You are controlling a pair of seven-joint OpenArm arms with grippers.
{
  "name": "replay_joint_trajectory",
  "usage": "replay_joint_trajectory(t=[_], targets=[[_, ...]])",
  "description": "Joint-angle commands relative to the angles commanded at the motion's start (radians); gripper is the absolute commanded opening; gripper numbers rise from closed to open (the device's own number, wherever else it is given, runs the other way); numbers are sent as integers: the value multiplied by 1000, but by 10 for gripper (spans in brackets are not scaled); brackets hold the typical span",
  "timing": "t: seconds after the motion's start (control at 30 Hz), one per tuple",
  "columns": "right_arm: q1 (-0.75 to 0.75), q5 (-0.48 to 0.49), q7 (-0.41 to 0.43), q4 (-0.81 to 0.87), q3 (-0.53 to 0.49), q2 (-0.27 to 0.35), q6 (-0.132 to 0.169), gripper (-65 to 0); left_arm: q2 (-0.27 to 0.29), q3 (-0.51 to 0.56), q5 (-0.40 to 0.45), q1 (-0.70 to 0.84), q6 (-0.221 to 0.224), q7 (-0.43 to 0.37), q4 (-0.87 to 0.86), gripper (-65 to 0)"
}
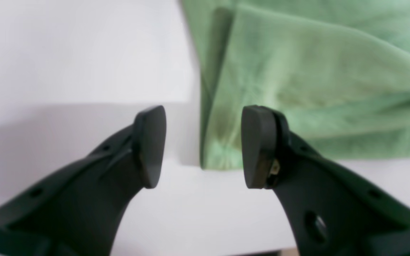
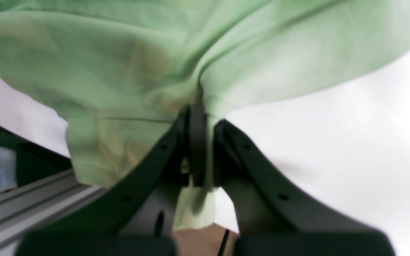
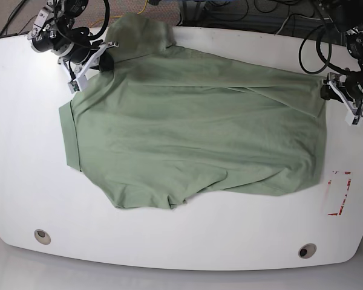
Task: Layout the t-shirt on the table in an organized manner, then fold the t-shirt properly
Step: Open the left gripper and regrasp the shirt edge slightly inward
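Two grommet holes (image 3: 42, 236), one t-shirt (image 3: 193, 139)

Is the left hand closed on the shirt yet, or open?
Open. In the left wrist view the left hand has a clear gap between its fingers, poised at the t-shirt corner, gripping nothing.

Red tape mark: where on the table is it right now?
In the base view, the red tape mark sits near the table right edge, just beyond the t-shirt hem corner.

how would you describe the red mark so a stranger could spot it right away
Start at the white table and go to the bare part just past the shirt's edge, on the side below the left gripper. The red mark is a thin broken rectangle outline, unlike the round grey grommet nearby.
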Motion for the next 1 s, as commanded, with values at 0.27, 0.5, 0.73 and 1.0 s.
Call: replay_joint_trajectory(t=[0.27, 0.5, 0.73, 1.0], targets=[[0, 0, 0, 0, 0, 0, 0, -650, 2, 94, -25, -9, 0, 0, 2, -331], [0, 0, 0, 0, 0, 0, 0, -650, -3, 104, -109, 35, 0, 0, 3, -331], [2, 0, 0, 0, 0, 0, 0, -650, -5, 101, -120, 75, 0, 0, 80, -331], [12, -3, 0, 0, 0, 0, 0, -650, -6, 100, -120, 92, 0, 2, 106, -331]])
